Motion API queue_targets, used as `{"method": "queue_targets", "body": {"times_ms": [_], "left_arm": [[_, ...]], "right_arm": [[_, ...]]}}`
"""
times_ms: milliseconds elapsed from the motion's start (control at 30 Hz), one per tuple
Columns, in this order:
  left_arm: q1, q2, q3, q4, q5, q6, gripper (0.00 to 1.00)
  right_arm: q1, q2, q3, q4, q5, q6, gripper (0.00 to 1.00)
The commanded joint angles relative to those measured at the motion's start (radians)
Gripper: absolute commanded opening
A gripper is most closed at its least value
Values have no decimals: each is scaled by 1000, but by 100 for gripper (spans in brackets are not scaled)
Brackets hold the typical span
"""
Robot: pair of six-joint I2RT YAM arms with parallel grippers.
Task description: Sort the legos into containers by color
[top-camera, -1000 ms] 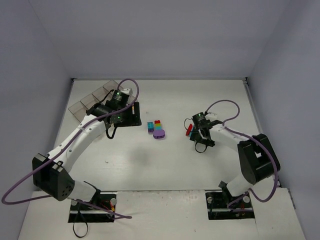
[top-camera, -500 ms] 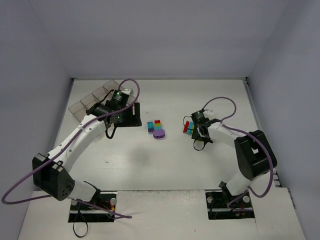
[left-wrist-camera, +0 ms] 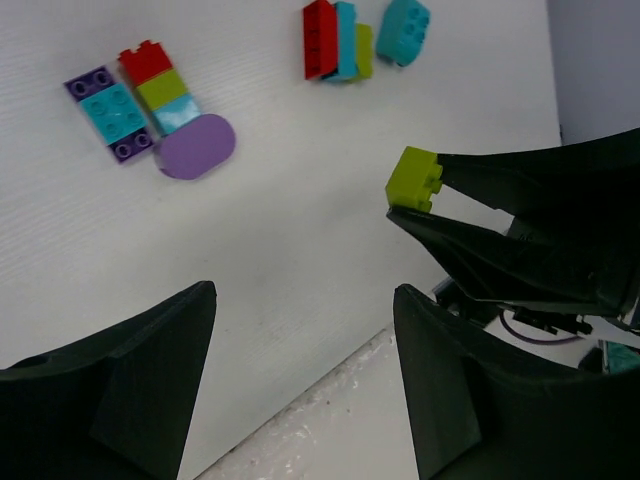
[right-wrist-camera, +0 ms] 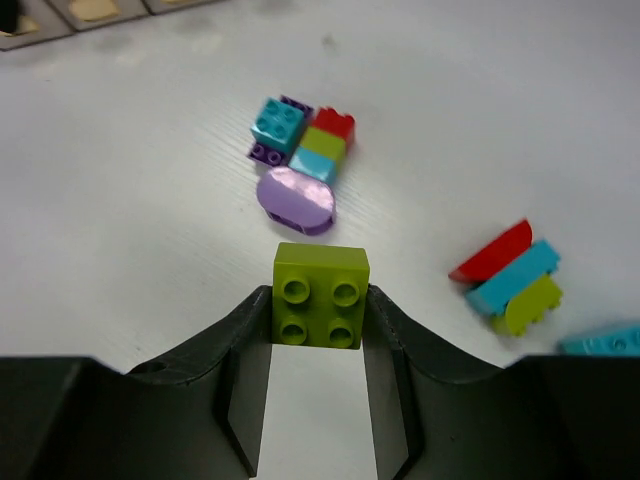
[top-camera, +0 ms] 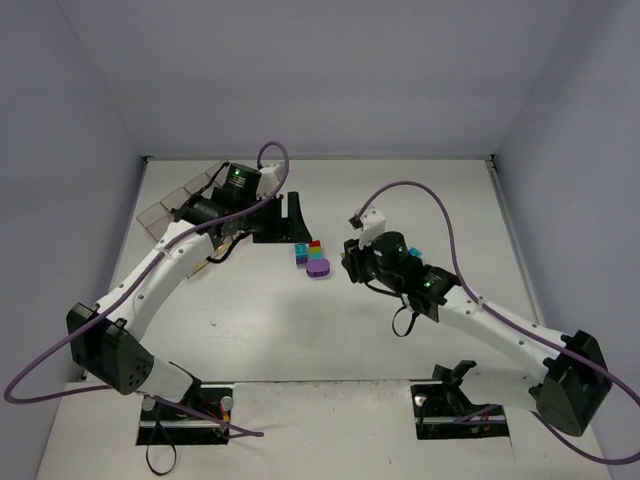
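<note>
My right gripper [right-wrist-camera: 320, 300] is shut on a lime green lego [right-wrist-camera: 320, 295] and holds it above the table, just right of the middle pile in the top view [top-camera: 351, 262]. That pile [top-camera: 315, 258] holds purple, cyan, red and green bricks and a round purple piece [right-wrist-camera: 295, 197]. A red, cyan and green stack [right-wrist-camera: 510, 275] and a loose cyan brick [right-wrist-camera: 600, 342] lie to the right. My left gripper [left-wrist-camera: 300, 370] is open and empty, above the table near the pile [top-camera: 280, 228]. The containers [top-camera: 160, 213] stand at the far left, partly hidden by my left arm.
The left wrist view shows the right gripper's black fingers [left-wrist-camera: 500, 240] with the lime brick [left-wrist-camera: 415, 178] close by. Grey walls close the table on three sides. Purple cables [top-camera: 400, 187] loop over both arms.
My right arm has risen and swung left from the right-hand stack towards the middle pile with the lime brick in it. My left gripper has shifted a little to the right.
</note>
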Motion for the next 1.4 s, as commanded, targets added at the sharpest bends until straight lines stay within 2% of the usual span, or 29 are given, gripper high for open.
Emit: {"method": "queue_targets", "body": {"times_ms": [0,33,267,667,900,933,1033,1067,1100,1133,1167,1200,1233,1333,1367], "left_arm": [[-23,-2,64,58,141,-10,65],[-29,-2,66,70,147,-13,65],[-78,20,69,98,161,-25,64],[-124,79,56,132,142,-37,57],[-137,104,58,153,161,-40,37],[-138,106,56,158,164,-40,28],[-138,104,44,168,167,-45,11],[-138,103,43,168,155,-43,1],[-138,103,43,167,149,-43,1],[-138,96,41,165,140,-40,0],[-135,96,38,162,127,-39,0],[-132,93,38,153,95,-34,0],[-128,92,38,145,80,-22,0],[-91,95,40,101,34,10,0],[-77,93,38,83,23,16,0]], "right_arm": [[2,-56,-2,160,-168,-192,1],[2,-58,7,160,-221,-213,1],[8,-38,79,157,-341,-295,5],[11,-43,108,154,-388,-331,7],[11,-50,102,151,-378,-339,7],[11,-50,102,153,-377,-342,7],[13,-50,101,153,-365,-344,7],[10,-47,102,153,-351,-341,10],[10,-43,102,153,-351,-338,10],[10,-41,104,153,-337,-330,15],[8,-35,105,150,-311,-322,29],[8,-27,107,146,-302,-318,38],[6,-26,107,146,-291,-310,56],[-6,-11,114,128,-248,-282,76],[-9,-4,119,125,-216,-270,78]]}}
